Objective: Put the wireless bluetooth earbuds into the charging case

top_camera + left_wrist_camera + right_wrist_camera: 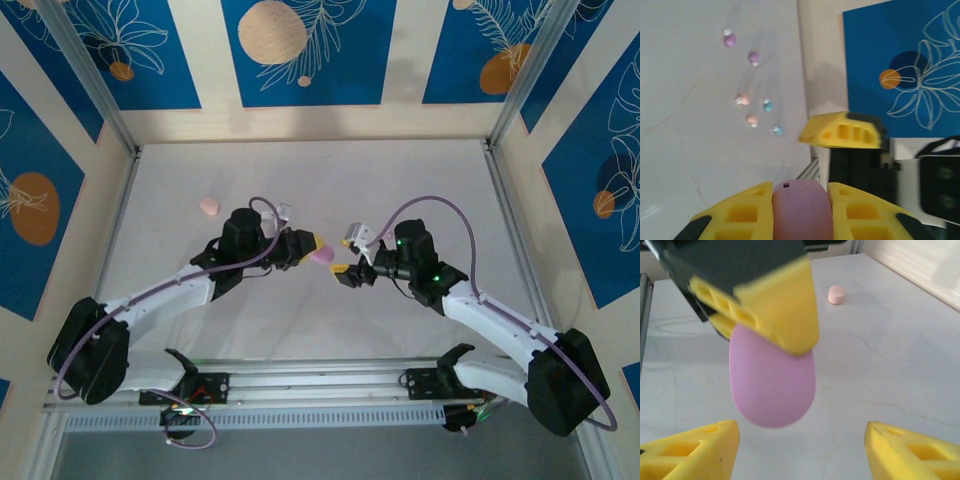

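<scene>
— Yellow fingers, left pincer [316, 247]: clamped on item one, lilac case [772, 385], oval, lid apparently shut, held clear of the table [400, 180] by one end. Agreed?

— Agreed. Item two, right pincer [801, 432]: jaws spread, nothing between them, tips just short of the case's free rounded end, one on each side.

— Step in hand, as I judge it: handover of the case to the right pincer, so the left can let go. Advice: bring the right fingers on squarely, close on the broad flat faces and not the slippery curve, and stay off the left fingers, which sit just beside.

— Item three, earbuds [743, 100]: six small pastel beads, purple, pink and blue, loose on the table well beyond the left fingertips. None in the case, as far as I can tell.

— Item four, pink case [209, 206]: on the table past the left pincer, well apart.

— Edges and room: bare table below and all round both pincers; rail [320, 385] back by the arm bases, well apart. Nearest obstruction to each pincer is the other one.
</scene>
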`<action>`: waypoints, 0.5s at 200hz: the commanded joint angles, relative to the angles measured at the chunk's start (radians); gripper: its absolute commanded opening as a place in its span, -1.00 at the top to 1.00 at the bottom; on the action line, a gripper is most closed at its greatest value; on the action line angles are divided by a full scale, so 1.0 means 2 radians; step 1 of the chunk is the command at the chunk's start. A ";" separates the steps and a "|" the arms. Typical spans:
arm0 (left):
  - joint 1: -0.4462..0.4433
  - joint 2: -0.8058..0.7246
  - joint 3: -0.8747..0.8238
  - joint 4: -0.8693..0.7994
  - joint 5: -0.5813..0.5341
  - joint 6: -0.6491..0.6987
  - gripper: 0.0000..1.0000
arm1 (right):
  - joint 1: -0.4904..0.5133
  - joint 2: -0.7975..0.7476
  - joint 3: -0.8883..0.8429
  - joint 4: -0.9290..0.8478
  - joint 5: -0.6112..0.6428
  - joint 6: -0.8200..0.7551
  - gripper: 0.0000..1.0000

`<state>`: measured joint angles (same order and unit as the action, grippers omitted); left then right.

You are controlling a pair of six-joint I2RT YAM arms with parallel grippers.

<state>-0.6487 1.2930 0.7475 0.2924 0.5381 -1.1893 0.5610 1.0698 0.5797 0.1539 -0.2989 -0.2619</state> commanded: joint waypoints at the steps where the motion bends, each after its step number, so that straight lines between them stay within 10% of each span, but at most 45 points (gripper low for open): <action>1: -0.001 -0.019 -0.006 0.038 -0.001 -0.038 0.83 | -0.001 -0.001 0.001 0.042 -0.064 -0.007 -0.38; 100: -0.001 -0.035 -0.002 0.036 0.005 -0.046 0.82 | -0.020 0.031 0.030 0.106 -0.122 0.020 -0.15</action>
<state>-0.6487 1.2510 0.7467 0.3405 0.5419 -1.2758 0.5285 1.1316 0.6067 0.3340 -0.4889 -0.2329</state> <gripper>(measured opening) 0.225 0.576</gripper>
